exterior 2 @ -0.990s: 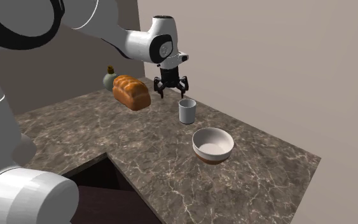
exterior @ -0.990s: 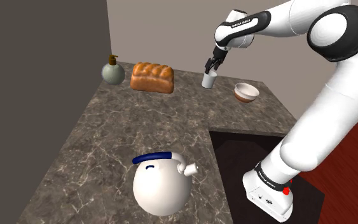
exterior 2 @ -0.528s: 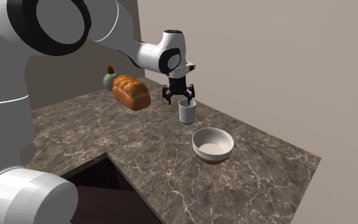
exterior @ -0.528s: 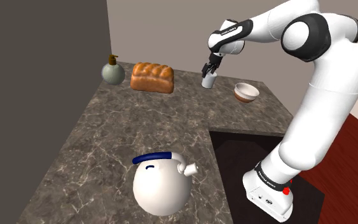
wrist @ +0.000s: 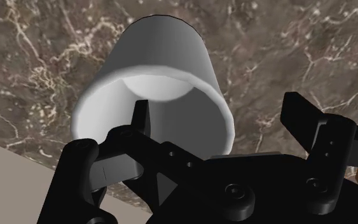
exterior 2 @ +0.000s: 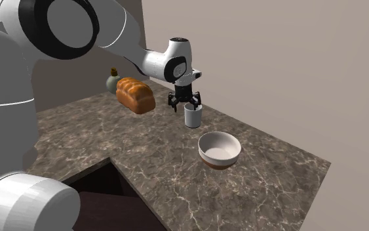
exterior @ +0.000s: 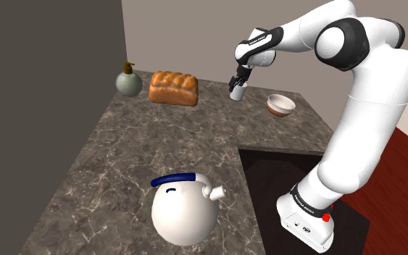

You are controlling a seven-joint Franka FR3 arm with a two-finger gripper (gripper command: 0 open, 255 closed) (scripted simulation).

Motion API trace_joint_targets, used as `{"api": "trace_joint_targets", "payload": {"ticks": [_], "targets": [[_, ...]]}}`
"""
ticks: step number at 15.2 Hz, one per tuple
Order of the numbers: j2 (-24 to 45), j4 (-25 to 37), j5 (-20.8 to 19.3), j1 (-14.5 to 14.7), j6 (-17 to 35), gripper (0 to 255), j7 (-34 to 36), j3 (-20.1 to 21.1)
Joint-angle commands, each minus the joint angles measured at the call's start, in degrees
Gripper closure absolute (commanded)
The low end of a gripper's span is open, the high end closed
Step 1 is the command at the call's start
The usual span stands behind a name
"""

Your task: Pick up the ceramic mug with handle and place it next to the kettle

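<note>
At the far edge of the counter [exterior: 159, 138], close under the beige wall [exterior: 195, 36], the mug [exterior: 236, 93] stood upright on dark veined stone, drawn plain white. The gripper [exterior: 238, 82] hung right over it, pointing down, with its tips at the level of the rim. In the wrist view the fingers [wrist: 141, 121] stood apart. One was inside the mug's mouth. The other was outside, with a strip of counter showing between it and the mug's wall, so the mug was straddled but not clasped. I could not tell whether the inner finger touched the wall.

On the shoulder view's right of the mug lay a bowl [exterior: 280, 106], white with a brown foot, near but not touching. On that view's left, a loaf [exterior: 173, 88] lay along the back edge. Beyond it a round greenish bottle [exterior: 129, 81] with a pump top stood in the corner. The kettle [exterior: 184, 210], a white globe with a blue band on top and a short spout, sat at the near end of the counter, well apart from the mug. The arm [exterior: 372, 109] rose from the shoulder view's lower right and bent over to the mug.
</note>
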Motion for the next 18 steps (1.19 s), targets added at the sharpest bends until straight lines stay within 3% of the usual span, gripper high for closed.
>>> {"api": "trace_joint_targets", "payload": {"ticks": [1,4,5,14,18], "targets": [[0.03,0.01,0.02,-0.01,0.03,0,-0.01,0.01],[0.02,0.0,0.01,-0.01,0.02,0,-0.01,0.0],[0.02,0.0,0.01,-0.01,0.02,255,-0.01,0.0],[0.03,0.01,0.02,-0.01,0.03,255,-0.01,0.01],[-1.56,1.09,-0.9,0.27,-2.54,255,0.63,-0.39]]}}
